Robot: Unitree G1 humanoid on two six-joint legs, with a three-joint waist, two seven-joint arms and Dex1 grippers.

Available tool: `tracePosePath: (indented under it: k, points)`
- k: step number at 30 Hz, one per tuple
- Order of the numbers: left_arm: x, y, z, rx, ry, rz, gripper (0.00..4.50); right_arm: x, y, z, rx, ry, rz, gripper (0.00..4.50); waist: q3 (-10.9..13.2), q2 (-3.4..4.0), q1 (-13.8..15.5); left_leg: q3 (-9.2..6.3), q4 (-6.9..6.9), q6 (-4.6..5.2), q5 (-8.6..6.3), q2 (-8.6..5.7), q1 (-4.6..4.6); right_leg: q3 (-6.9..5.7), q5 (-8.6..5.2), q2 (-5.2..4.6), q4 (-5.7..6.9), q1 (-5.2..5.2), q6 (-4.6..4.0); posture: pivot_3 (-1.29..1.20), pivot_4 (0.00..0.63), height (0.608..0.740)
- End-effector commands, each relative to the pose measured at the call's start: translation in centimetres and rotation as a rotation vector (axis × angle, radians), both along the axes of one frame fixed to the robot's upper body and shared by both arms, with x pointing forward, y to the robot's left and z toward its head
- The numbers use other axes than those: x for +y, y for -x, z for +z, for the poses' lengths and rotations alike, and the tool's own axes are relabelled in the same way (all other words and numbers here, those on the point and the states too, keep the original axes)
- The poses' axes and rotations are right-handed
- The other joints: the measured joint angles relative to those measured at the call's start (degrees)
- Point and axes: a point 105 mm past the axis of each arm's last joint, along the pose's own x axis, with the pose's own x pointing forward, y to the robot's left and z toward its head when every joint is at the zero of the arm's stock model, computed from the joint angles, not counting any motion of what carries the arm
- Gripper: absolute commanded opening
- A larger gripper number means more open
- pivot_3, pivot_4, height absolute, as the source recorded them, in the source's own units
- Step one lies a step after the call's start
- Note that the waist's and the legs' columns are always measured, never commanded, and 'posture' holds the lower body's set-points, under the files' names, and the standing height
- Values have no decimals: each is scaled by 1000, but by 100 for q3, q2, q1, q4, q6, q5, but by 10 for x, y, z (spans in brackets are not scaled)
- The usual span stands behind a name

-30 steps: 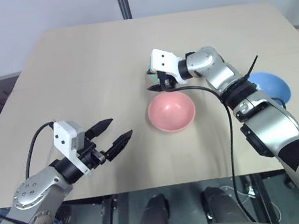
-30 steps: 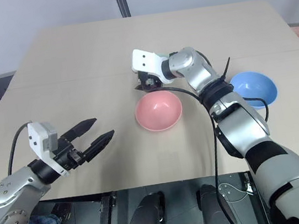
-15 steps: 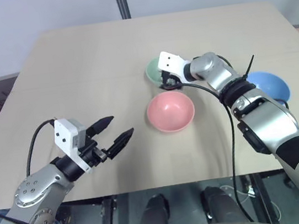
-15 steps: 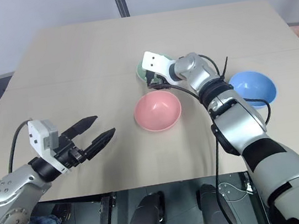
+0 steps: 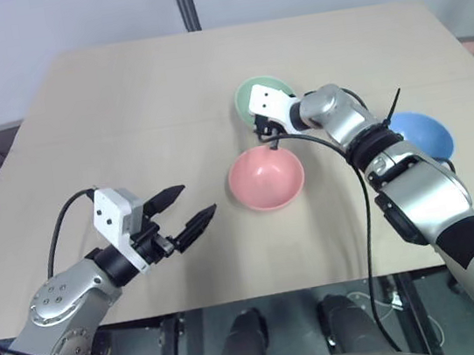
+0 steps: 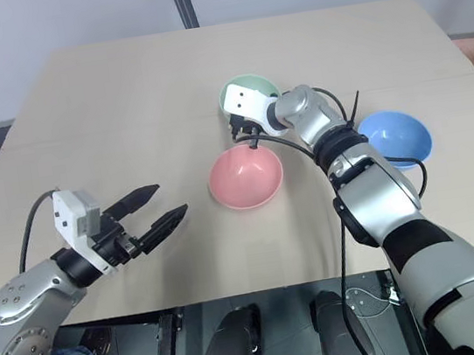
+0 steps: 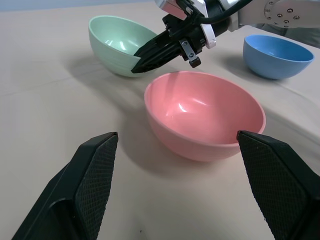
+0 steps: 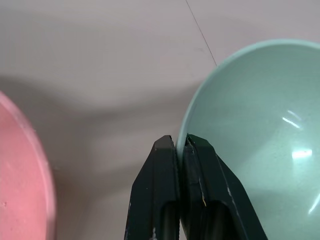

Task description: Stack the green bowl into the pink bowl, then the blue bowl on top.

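Left eye view: a tan table (image 5: 120, 97) carries all three bowls; the lines below run from the robot's left to its right.
Left gripper (image 5: 190, 209): jaws spread wide with nothing between them, hovering over the near left part of the table, well apart from every bowl.
Pink bowl (image 5: 265, 178): upright and empty near the table's middle, between the left gripper and the right arm.
Green bowl (image 5: 252, 96): upright, just beyond the pink bowl on the far side, close to it but not touching.
Right gripper (image 8: 181, 144): clamped shut on the green bowl's near rim, one finger inside the wall and one outside, as the right wrist view shows.
Blue bowl (image 5: 423, 134): upright at the right, partly hidden by the right forearm, apart from the other two.
Step in hand: judged to be the pinch on the green bowl just made; the bowl is not yet lifted.
Key relation: the pink bowl lies straight back toward the robot from the held rim, so the carry is a short lift and pull inward over the pink rim.
Nearer arm: the right, already on the green bowl and nearer the blue one too.
Risk: a rim pinch may let the bowl tilt, and its low side could clip the pink rim.
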Motion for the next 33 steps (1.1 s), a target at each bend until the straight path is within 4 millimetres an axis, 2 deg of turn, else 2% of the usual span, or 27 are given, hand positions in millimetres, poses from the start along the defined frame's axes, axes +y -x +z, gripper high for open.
tracePosePath:
  k: [1,3,8,11,14,19,26,29,31,32,33]
  points:
    - [-2,0,6,-38,-7,-7,4040,13,6,32,-88,-72,95,58,1,0,0,0,0,0,0,0,0,0,0,0,0,0,0,0,150,740]
    - [-3,0,7,-39,-6,-9,4040,18,15,41,-109,-97,184,58,3,0,2,0,0,0,0,0,-1,0,0,0,0,0,0,0,150,740]
    - [-4,1,6,-37,-10,-12,4040,13,44,62,-143,-118,384,58,4,0,26,-3,0,0,0,-1,-5,-3,0,-2,-3,0,1,0,150,740]
    - [-6,0,6,-38,-6,-25,4040,5,76,67,-130,-128,538,58,4,0,47,-4,1,0,0,-1,-6,-4,0,-4,-3,1,1,0,150,740]
    - [-8,-1,7,-38,-6,-40,4040,-9,104,57,-78,-73,616,58,4,0,62,-6,1,1,0,-1,-7,-6,0,-5,-3,2,1,0,150,740]
    - [-11,-4,6,-35,-8,-67,4040,-26,137,40,13,-5,656,58,5,1,60,-7,2,1,0,1,-5,-7,0,-4,-1,2,1,0,150,740]
    - [-11,-10,6,-38,-11,-78,4040,-27,158,27,67,25,659,58,5,-1,62,-5,5,1,0,1,-3,-6,0,-3,0,3,1,0,150,740]
    - [-11,-12,6,-40,-11,-85,4040,-25,159,29,63,16,649,990,5,-2,80,-7,5,0,0,1,-4,-8,0,-3,-1,3,1,0,150,740]
    - [-12,-12,6,-42,-12,-93,4040,-21,155,34,48,-22,619,1882,5,-3,87,-6,5,0,0,0,-5,-7,0,-4,-2,3,1,0,150,740]
    - [-12,-13,6,-42,-11,-96,4040,-21,154,36,47,-30,610,2183,6,-3,89,-7,5,0,0,0,-5,-7,0,-4,-2,3,1,0,150,740]
    - [-13,-13,6,-42,-11,-98,4040,-22,155,38,48,-33,607,2183,6,-3,95,-7,5,0,0,0,-5,-8,0,-4,-2,3,1,0,150,740]
